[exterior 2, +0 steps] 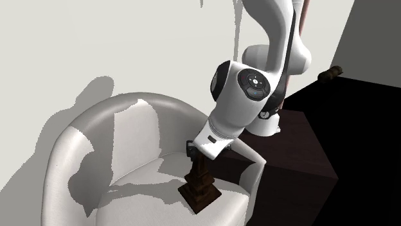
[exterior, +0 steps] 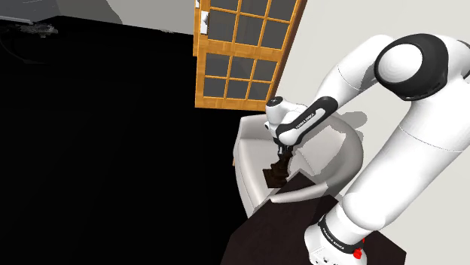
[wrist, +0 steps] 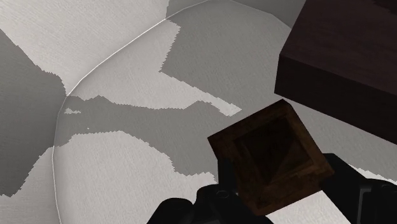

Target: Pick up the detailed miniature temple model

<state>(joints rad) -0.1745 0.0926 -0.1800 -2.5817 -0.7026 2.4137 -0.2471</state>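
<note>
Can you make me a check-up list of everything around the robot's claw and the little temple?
Surface: white armchair, its seat patched with grey shadows.
Job's things: dark brown temple model, roughly upright over the seat's front; lifted or resting, cannot tell.
Clutter: small brown thing beyond the dark stand.
Grippers: claw shut on the temple model's top.
Cables: nothing seen.
Surroundings: pale wall, orange-framed paned door, black area beside it.

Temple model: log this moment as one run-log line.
pincer: shut on temple model's top | temple model: dark brown, over white armchair seat | lifted clear: cannot tell
</note>
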